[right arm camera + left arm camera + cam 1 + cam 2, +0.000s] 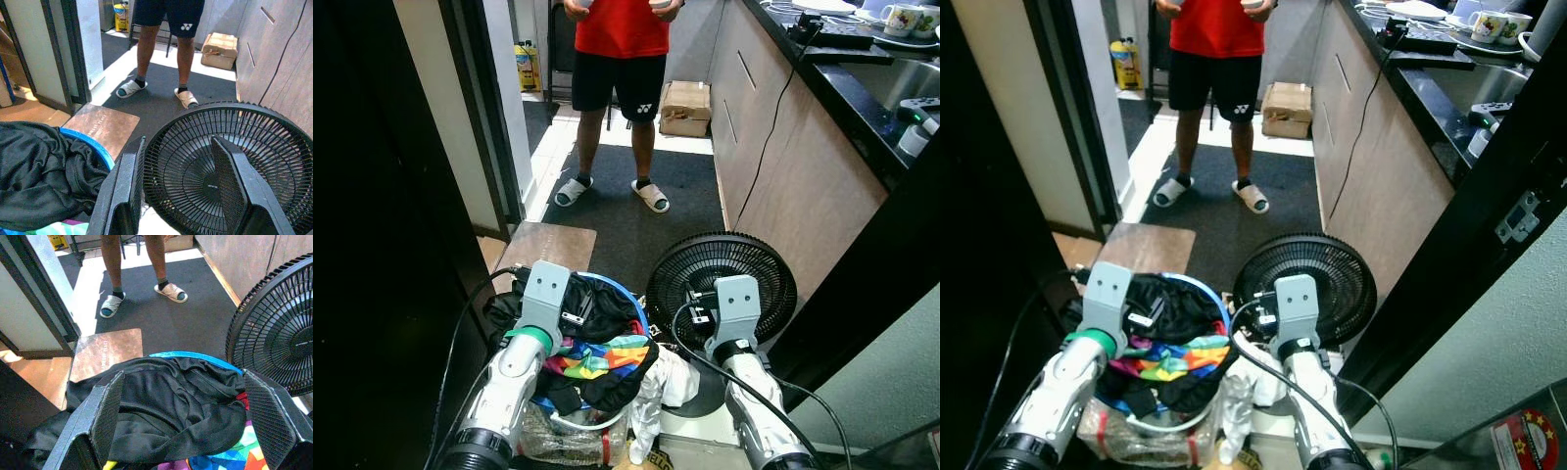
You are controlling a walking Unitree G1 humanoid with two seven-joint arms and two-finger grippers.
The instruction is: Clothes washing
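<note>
Both grippers spread: left gripper over laundry basket, right gripper facing fan; person ahead.

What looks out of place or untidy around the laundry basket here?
The basket is overfull: a black garment spills over its rim and a rainbow cloth hangs out. A fan stands right against it. Both grippers, left and right, are open.

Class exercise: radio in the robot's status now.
Left gripper open over black garment in blue basket. Right gripper open, facing fan. Person ahead.
</note>
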